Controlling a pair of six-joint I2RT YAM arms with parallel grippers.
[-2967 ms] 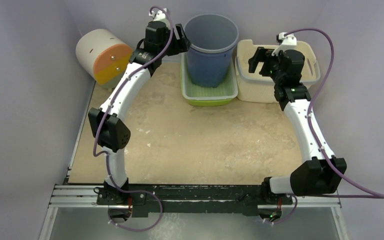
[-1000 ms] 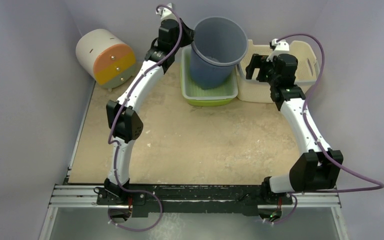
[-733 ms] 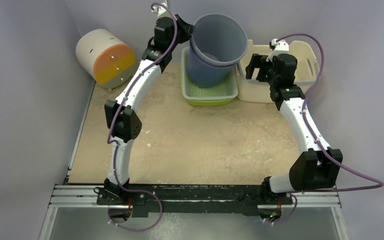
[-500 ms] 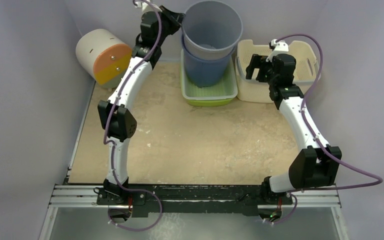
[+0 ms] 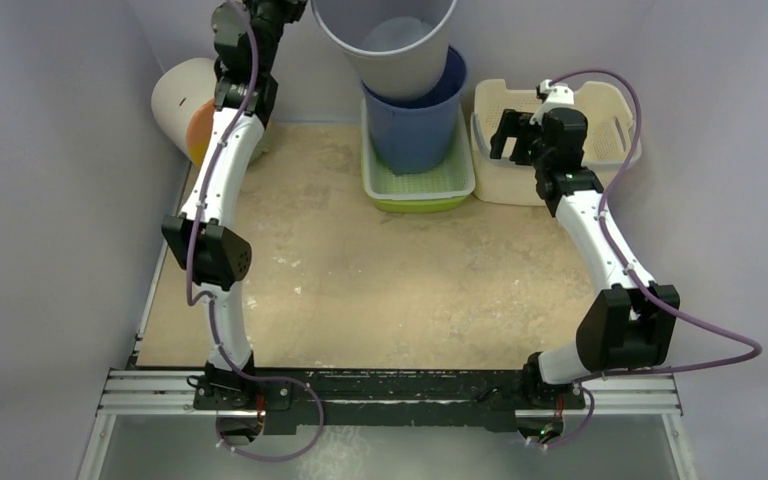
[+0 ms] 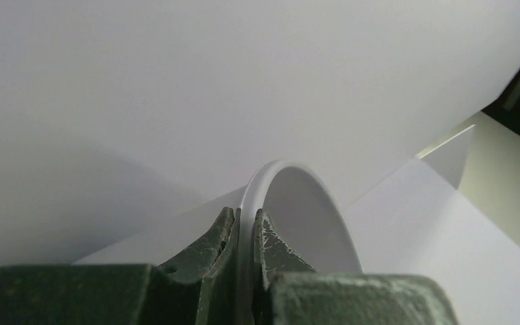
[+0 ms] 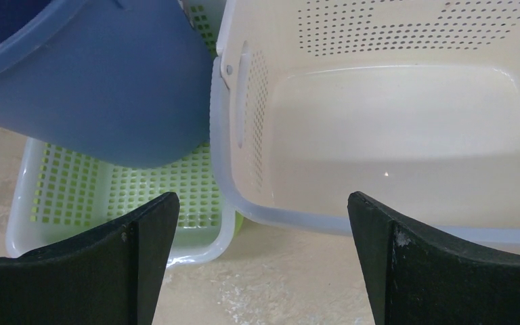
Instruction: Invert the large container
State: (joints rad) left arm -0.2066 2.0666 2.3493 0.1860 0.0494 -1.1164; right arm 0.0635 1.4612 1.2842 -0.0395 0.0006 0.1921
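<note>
The left gripper (image 6: pixel 246 220) is pinched tight, its 2 fingers (image 6: pixel 210 247) clamped on either side of the thin pale rim of the grey container (image 5: pixel 390 45). In the top view this arm reaches up to the far wall, and the container hangs high at the back of the table (image 5: pixel 390 280), mouth up and slightly tilted. Its base sits over the mouth of a blue bucket (image 5: pixel 415 130); whether the base is clear of that bucket cannot be told. The blue bucket stands in a green perforated basket (image 5: pixel 420 188). The right gripper (image 5: pixel 518 135) hovers with its jaws spread wide and nothing between them, over the left edge of a cream perforated basket (image 5: pixel 610 120), which stands just beside the green one. A round white and orange drum (image 5: pixel 185 100) lies at the far left.
</note>
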